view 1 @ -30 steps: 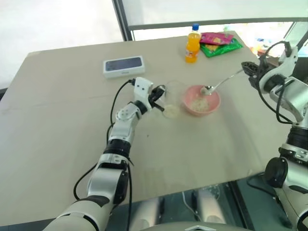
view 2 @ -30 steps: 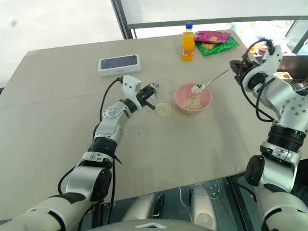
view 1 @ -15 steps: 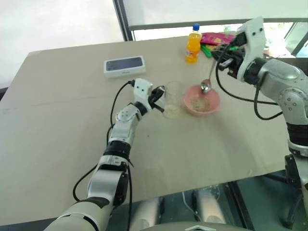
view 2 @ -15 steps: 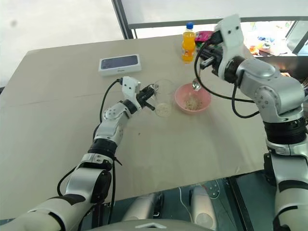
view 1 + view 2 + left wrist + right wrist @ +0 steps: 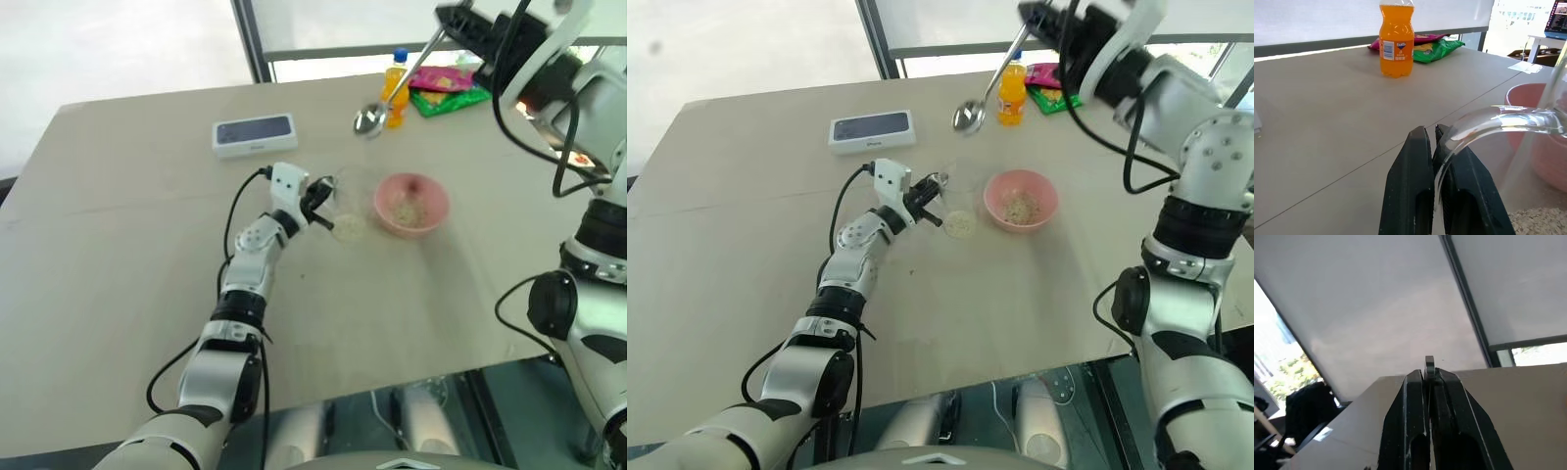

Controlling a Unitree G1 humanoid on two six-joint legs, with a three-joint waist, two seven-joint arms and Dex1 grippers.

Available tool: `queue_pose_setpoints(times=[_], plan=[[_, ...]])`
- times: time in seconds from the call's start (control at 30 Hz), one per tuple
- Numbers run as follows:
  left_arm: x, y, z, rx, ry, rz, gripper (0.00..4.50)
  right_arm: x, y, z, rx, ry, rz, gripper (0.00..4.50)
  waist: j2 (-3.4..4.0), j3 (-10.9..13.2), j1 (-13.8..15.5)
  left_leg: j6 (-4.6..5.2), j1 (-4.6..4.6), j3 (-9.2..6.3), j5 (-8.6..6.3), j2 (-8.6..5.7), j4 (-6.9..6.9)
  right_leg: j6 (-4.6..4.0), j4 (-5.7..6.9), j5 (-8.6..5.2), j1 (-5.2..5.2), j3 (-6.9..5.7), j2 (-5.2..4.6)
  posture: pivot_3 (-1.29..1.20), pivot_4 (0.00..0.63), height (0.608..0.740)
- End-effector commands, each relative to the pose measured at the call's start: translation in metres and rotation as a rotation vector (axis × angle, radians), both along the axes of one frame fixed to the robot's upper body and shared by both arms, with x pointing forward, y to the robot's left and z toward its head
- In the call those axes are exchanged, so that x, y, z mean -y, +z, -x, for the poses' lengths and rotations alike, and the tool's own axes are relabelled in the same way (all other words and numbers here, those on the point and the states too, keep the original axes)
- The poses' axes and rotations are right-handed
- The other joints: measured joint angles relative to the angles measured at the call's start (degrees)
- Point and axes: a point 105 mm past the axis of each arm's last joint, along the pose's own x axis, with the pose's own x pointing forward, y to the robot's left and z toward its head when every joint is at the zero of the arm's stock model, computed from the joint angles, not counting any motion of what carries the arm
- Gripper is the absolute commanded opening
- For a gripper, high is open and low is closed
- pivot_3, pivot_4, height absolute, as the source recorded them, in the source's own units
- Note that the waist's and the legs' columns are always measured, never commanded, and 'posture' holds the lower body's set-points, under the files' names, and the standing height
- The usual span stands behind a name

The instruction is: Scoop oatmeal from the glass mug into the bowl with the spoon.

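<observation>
Your right tool [image 5: 1043, 14], clamped on the spoon [image 5: 969, 116], has swung up from the bowl [image 5: 1020, 200] toward the mug [image 5: 957, 201], whose handle your left tool [image 5: 933, 186] grips, to put the spoon into the mug.

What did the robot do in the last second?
The right gripper, shut on the spoon, lifted it from over the pink bowl, swinging it up and leftward; the spoon is now empty. The left gripper kept holding the glass mug by its handle. Bowl and mug stayed put.
</observation>
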Motion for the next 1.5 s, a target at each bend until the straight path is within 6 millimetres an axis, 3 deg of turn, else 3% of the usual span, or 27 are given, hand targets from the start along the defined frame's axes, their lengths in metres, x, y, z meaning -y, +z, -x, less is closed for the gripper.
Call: queue_pose_setpoints(times=[0.03,0.27,0.37,0.53,1.1,1.2,1.33,1.37,1.43,1.5], plan=[[-0.003,0.0,0.002,0.01,0.002,-0.01,0.06,-0.013,-0.006,0.01,0.026,0.028,0.044,0.0,0.0,0.0,-0.1,0.0,0.0,0.01,0.0,0.0,0.01,0.0,0.03,0.0,-0.01,0.01,0.0,0.0,0.15,0.74],[-0.005,0.004,0.003,0.02,-0.001,-0.006,0.06,-0.023,-0.035,-0.001,0.003,-0.027,0.156,0.0,0.0,0.0,-0.2,-0.01,0.0,0.03,0.01,-0.02,0.02,0.0,0.05,0.0,-0.04,0.01,0.01,0.0,0.15,0.74],[-0.006,0.004,0.002,0.022,0.0,-0.008,0.0,-0.021,-0.034,-0.004,0.008,-0.038,0.147,0.86,0.0,0.0,-0.2,-0.01,0.0,0.01,0.01,-0.02,0.02,0.0,0.05,0.0,-0.04,0.0,0.01,0.0,0.15,0.74],[-0.006,0.005,0.003,0.024,0.002,-0.006,0.0,-0.015,-0.024,-0.009,0.019,-0.075,0.084,3.12,0.0,0.0,-0.2,-0.01,0.0,0.01,0.01,-0.01,0.02,0.0,0.05,0.0,-0.04,0.0,0.01,0.0,0.15,0.74],[-0.002,0.011,0.005,0.054,-0.025,0.017,0.0,-0.008,-0.027,-0.012,0.017,-0.125,0.073,3.12,0.0,0.0,-0.2,-0.02,0.0,0.01,0.01,-0.02,0.01,0.0,0.04,0.0,-0.04,0.0,0.01,0.0,0.15,0.74],[-0.004,0.012,0.005,0.057,-0.021,0.014,0.94,-0.007,-0.029,-0.013,0.012,-0.13,0.07,3.15,0.0,0.0,-0.2,-0.02,0.0,0.02,0.01,-0.02,0.02,0.0,0.04,0.0,-0.04,0.01,0.01,0.0,0.15,0.74],[-0.002,0.012,0.008,0.061,-0.051,0.015,2.75,-0.006,-0.03,-0.013,0.01,-0.131,0.07,3.15,0.01,0.0,-0.2,-0.02,0.0,0.02,0.01,-0.02,0.01,0.0,0.04,0.0,-0.04,0.01,0.01,0.0,0.15,0.74],[-0.003,0.012,0.008,0.059,-0.048,0.013,2.92,-0.006,-0.03,-0.013,0.01,-0.13,0.071,3.15,0.0,0.0,-0.2,-0.02,0.0,0.02,0.01,-0.02,0.01,0.0,0.04,0.0,-0.04,0.01,0.01,0.0,0.15,0.74],[-0.004,0.01,0.007,0.047,-0.037,0.007,3.77,-0.006,-0.03,-0.013,0.01,-0.127,0.07,3.15,0.0,0.0,-0.2,-0.02,0.0,0.01,0.01,-0.02,0.01,0.0,0.04,0.0,-0.04,0.01,0.01,0.0,0.15,0.74],[-0.004,0.009,0.007,0.046,-0.035,0.005,3.77,-0.006,-0.031,-0.013,0.009,-0.127,0.07,3.15,0.0,0.0,-0.2,-0.02,0.0,0.02,0.01,-0.02,0.01,0.0,0.04,0.0,-0.04,0.01,0.01,0.0,0.15,0.74]])
